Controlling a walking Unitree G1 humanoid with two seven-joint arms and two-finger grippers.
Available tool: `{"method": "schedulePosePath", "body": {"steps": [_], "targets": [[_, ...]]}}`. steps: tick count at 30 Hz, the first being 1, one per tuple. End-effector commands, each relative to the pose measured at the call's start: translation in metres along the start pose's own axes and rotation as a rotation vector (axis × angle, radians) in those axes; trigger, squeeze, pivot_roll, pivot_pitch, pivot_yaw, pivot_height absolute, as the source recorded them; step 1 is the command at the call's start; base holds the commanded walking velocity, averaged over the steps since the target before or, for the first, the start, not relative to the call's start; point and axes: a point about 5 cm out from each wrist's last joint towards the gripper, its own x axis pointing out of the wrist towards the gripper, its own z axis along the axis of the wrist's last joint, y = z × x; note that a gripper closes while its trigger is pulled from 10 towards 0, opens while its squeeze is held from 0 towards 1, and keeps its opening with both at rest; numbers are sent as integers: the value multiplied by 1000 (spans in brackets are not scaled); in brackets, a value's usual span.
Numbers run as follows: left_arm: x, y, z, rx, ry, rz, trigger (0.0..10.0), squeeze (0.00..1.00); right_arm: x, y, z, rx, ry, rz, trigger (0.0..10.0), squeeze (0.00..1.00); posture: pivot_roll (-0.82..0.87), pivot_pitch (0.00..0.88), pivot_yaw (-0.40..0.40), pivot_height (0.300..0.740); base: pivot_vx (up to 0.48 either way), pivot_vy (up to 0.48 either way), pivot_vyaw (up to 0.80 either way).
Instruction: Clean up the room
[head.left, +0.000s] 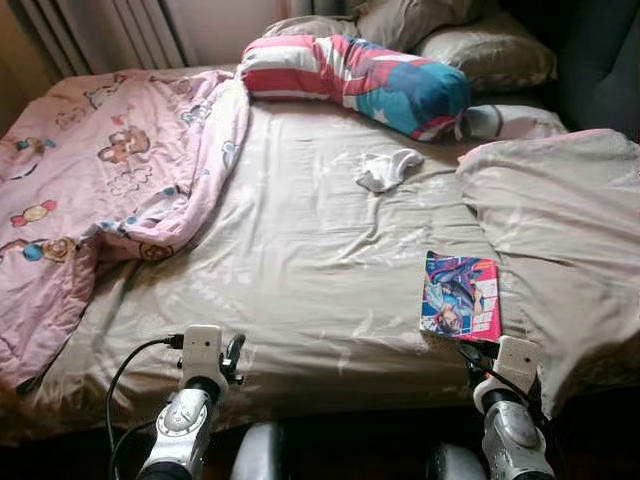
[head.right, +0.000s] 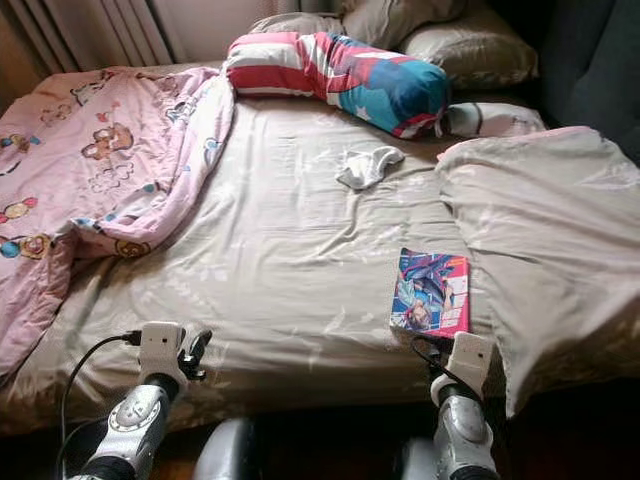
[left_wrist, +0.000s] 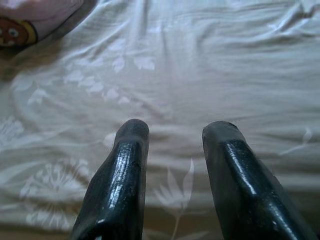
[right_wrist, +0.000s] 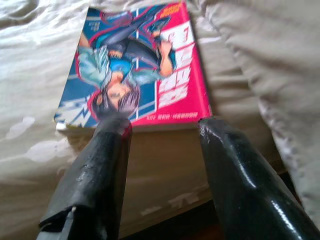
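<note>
Right gripper (right_wrist: 160, 127), fingers apart, hovers just short of a book (right_wrist: 135, 65) lying flat on the bed (head.left: 300, 250), its long axis running away from the fingertips; left gripper (left_wrist: 175, 132) likewise open.

Two silver arms raised side by side at the near edge of the bed (head.left: 300, 290), left gripper (left_wrist: 175, 132) held low over the sheet with fingers parted, right gripper (right_wrist: 160, 125) spread wide, fingertips set just short of the bed's book-bearing right side.
</note>
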Motion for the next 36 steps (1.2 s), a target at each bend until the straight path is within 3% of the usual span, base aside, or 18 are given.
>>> {"method": "schedulePosePath", "body": {"steps": [1, 10, 16, 20, 21, 27, 36], "targets": [[-1, 0, 0, 9, -13, -11, 10000, 0, -1, 0, -3, -4, 17, -11, 10000, 0, -21, 75, 86, 607, 307, 0, 0], [0, -2, 2, 12, -17, -21, 10000, 0, -2, -2, -4, 6, 23, -35, 10000, 0, -19, 94, 89, 607, 319, 0, 0], [2, -4, 4, 10, -21, -40, 10000, 0, -3, -6, -10, 4, 59, -55, 10000, 0, -15, 101, 92, 607, 0, 0, 0], [1, -4, 4, 11, -19, -43, 10000, 0, -5, 1, -18, -2, 118, 15, 10000, 0, -18, 105, 92, 607, 0, 0, 0], [1, -4, 3, 11, -17, -44, 10000, 0, -7, 1, -23, -52, 150, 11, 10000, 0, -17, 108, 92, 607, 0, 0, 0], [1, -4, 3, 13, -19, -46, 10000, 0, -11, 0, -32, -43, 217, 12, 10000, 0, -11, 123, 96, 607, 0, 0, 0], [1, -2, 11, 31, -64, -63, 10000, 0, -6, 5, -25, -27, 189, 35, 10000, 0, 11, 179, 115, 607, 0, 0, 0]]}}
